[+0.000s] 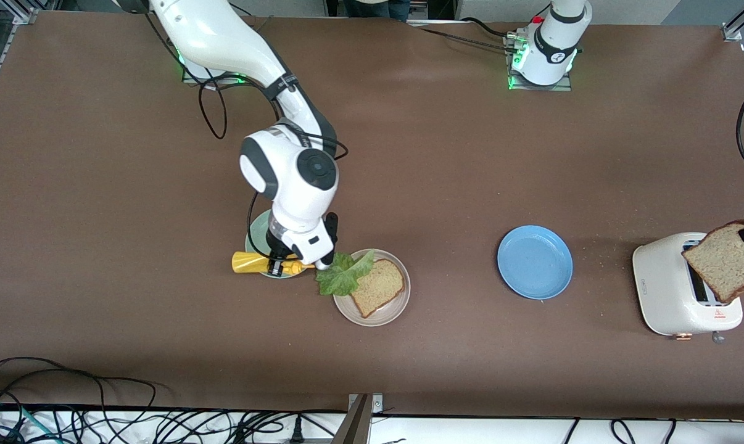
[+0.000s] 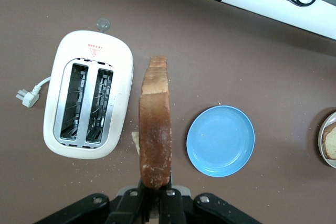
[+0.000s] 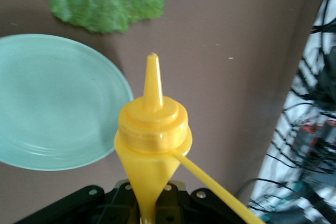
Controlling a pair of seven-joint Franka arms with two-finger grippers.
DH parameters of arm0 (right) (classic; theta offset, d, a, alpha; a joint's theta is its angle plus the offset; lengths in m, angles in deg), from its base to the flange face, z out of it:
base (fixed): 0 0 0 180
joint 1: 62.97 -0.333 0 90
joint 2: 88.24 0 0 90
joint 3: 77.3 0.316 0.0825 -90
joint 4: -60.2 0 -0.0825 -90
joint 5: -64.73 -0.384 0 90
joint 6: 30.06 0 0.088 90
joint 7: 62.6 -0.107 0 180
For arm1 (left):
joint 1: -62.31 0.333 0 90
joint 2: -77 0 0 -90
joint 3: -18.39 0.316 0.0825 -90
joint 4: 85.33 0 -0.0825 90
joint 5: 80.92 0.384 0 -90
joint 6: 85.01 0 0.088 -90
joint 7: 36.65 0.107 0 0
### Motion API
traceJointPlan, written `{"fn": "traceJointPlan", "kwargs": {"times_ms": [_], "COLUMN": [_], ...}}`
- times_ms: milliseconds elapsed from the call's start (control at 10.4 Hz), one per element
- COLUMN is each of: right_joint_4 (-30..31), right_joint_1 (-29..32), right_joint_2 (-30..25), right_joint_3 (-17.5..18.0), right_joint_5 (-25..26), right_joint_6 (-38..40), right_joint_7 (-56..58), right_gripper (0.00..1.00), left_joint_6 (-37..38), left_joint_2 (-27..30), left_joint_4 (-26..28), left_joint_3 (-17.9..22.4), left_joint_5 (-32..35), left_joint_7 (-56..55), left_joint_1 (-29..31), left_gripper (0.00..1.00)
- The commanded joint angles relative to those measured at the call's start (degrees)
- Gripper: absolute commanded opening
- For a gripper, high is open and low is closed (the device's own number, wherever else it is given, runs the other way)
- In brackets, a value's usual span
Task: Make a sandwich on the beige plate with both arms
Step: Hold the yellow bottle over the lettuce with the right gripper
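Right jaws grip yellow bottle (image 1: 267,263); left jaws clamp bread (image 1: 720,261); beige plate (image 1: 389,314) holds slice (image 1: 378,285), lettuce (image 1: 341,274)

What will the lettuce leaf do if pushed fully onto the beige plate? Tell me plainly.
Likely floppy: the lettuce leaf is thin and crinkled, draped over the rim of the beige plate and partly onto the bread slice, so a push would probably fold it rather than slide it. It looks light and could snag on the rim.
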Motion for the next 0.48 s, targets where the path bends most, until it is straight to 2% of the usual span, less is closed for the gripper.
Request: {"fn": "traceJointPlan", "kwargs": {"times_ms": [0,191,287,383], "right_joint_4": [-6.23,-5.96,-5.09,-2.73], "right_joint_1": [-5.98,-5.91,-5.56,-3.9], "right_joint_2": [5.52,4.66,2.82,0.11], "right_joint_3": [-5.55,-5.48,-5.31,-5.39], "right_joint_5": [3.59,2.98,0.98,-4.53], "right_joint_6": [1.5,1.77,1.94,2.38], "right_joint_7": [-0.78,-0.34,-0.17,0.1], "right_gripper": [0.0,0.0,0.0,0.0], "left_joint_6": [0.51,0.51,0.51,0.51], "left_joint_2": [0.8,0.8,0.8,0.71], "left_joint_4": [1.11,1.2,1.2,1.2], "left_joint_3": [0.22,0.13,0.13,0.13], "left_joint_5": [-1.68,-1.77,-1.86,-1.86], "left_joint_7": [0.24,-0.02,-0.11,-0.11], "left_joint_1": [0.18,0.09,-0.08,-0.35], "left_gripper": [0.0,0.0,0.0,0.0]}}
